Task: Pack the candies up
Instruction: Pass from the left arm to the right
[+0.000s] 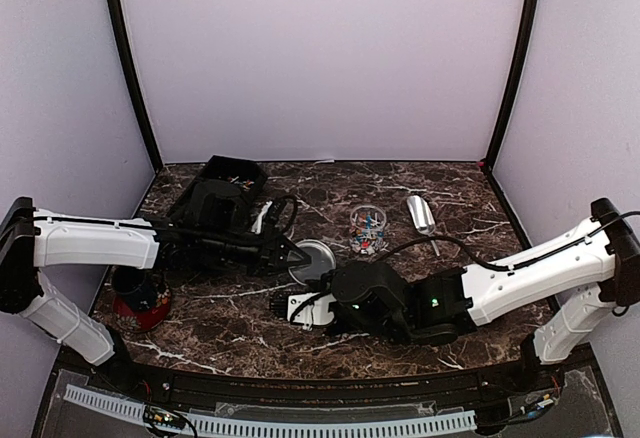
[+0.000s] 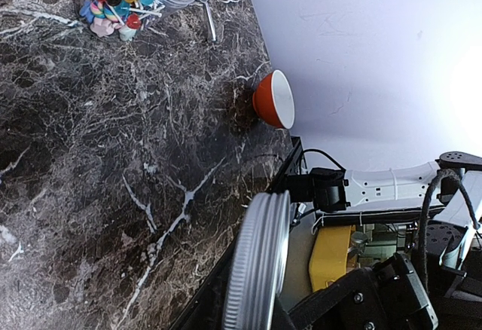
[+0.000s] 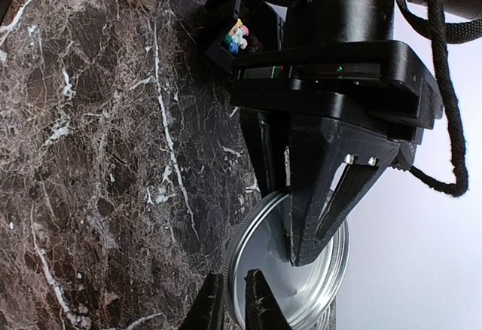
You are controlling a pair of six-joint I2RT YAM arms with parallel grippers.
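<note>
**Lid Held Between Two Pincers, Jar Left Open**

At the far left a black box is set, and a few candies are seen in a corner of it. The left pincer is clamped tight on a silver lid. The lid is held tilted, off the table, so that a free stretch of rim is offered. That rim is straddled by the right pincer, its jaws drawn narrow. Whether the metal is actually gripped cannot be told. A handover of the lid is judged to be in hand. Just right of the lid, more candies are kept in the glass jar, whose mouth is left uncovered, presumably for filling. Further right a metal scoop is laid beside the jar, within reach.
</note>
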